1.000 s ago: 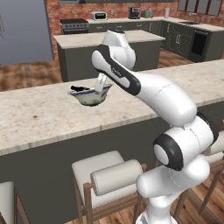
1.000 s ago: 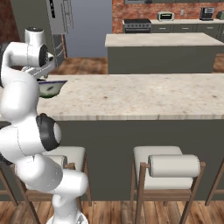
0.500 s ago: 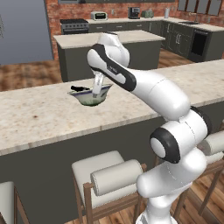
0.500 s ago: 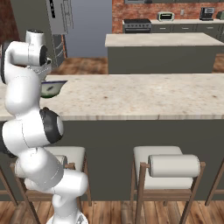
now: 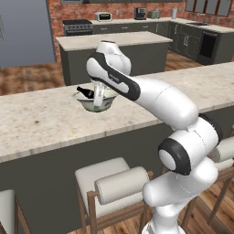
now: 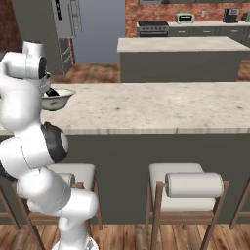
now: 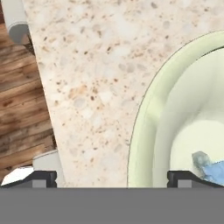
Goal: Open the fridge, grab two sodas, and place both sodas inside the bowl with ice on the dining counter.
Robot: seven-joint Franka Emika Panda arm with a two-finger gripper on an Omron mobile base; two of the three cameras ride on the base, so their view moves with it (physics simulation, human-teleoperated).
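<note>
Left base view: the claw [image 5: 98, 95] has lowered slightly toward the bowl [image 5: 97, 101] on the bench [image 5: 41, 121].
Right base view: the arm now bends lower.
Hand view: claw fingertips [image 7: 40, 177] spread wide, holding nothing.

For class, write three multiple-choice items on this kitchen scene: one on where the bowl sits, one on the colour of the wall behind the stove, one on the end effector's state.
1. The bowl sits on:
A. the dining counter
B. a stool
C. the floor

2. The wall behind the stove is:
A. blue tile
B. red brick
C. white plaster

3. The end effector is:
A. shut on a soda
B. shut, empty
C. open

Answers:
1. A, it rests on the speckled stone top.
2. B, brick courses show.
3. C, both fingertips stand wide apart, nothing between them.
</note>
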